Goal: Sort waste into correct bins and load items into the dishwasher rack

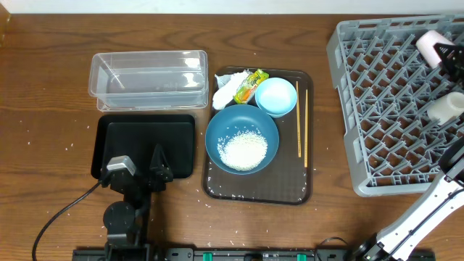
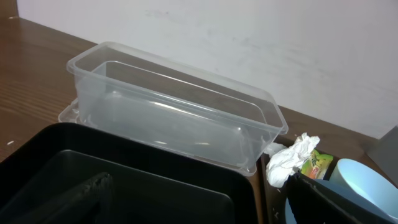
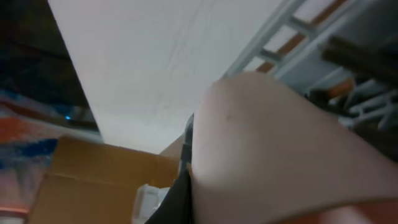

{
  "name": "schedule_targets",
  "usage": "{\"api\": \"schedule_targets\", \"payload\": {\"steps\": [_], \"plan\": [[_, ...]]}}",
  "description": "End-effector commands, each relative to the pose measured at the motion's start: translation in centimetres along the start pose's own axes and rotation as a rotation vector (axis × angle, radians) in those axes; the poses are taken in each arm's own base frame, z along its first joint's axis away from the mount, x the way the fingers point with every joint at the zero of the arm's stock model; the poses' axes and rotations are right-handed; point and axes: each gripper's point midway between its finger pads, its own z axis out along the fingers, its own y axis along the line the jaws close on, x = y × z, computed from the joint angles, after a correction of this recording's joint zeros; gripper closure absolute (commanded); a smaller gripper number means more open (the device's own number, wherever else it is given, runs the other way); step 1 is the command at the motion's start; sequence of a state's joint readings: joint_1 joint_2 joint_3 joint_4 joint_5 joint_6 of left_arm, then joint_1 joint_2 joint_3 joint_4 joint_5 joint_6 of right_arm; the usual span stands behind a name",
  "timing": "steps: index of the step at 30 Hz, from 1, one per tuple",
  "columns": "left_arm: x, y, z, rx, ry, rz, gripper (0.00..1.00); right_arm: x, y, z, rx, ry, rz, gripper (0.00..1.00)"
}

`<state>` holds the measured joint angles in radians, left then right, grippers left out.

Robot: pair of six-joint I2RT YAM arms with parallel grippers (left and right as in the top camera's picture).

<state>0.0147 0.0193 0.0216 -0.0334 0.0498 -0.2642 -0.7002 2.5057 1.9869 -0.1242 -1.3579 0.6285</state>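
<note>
Right gripper (image 1: 447, 54): seen close against the pink cup (image 1: 429, 42) at the far right corner of the dishwasher rack (image 1: 377, 123). Clamped or not cannot be told. White cup (image 1: 444, 107) noted nearer in the rack.

Left gripper (image 1: 141, 165): jaws held wide apart, nothing held, over the black tray-bin (image 1: 109, 138). Clear tub (image 1: 148, 76) sits just beyond. Rice (image 1: 243, 151) is seen in the dark-blue bowl (image 1: 216, 130), right of it.

Left of the brown tray (image 1: 286, 181), the clear tub (image 1: 148, 76) and black bin (image 1: 145, 141) sit right beside it, with hardly any gap. Right of the tray, a strip of bare table (image 1: 328, 174) runs before the grey rack (image 1: 384, 116).
</note>
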Motion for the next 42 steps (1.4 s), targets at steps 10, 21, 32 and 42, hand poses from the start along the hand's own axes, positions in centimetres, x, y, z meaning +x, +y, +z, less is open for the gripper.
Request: {"api": "schedule_targets", "payload": {"steps": [10, 21, 32, 42], "plan": [[1.6, 0.6, 0.1, -0.019, 0.047, 0.01, 0.09, -2.0, 1.1, -7.7, 0.517, -0.191, -0.042, 0.76], [1.6, 0.6, 0.1, -0.019, 0.047, 0.01, 0.09, -3.4, 14.0, -12.6, 0.687, -0.382, -0.243, 0.53], [1.6, 0.6, 0.1, -0.019, 0.047, 0.01, 0.09, 5.1, 24.6, -8.2, 0.374, -0.154, -0.216, 0.59], [1.6, 0.6, 0.1, -0.019, 0.047, 0.01, 0.09, 19.5, 20.0, -3.3, 0.753, 0.34, -0.111, 0.69]]}}
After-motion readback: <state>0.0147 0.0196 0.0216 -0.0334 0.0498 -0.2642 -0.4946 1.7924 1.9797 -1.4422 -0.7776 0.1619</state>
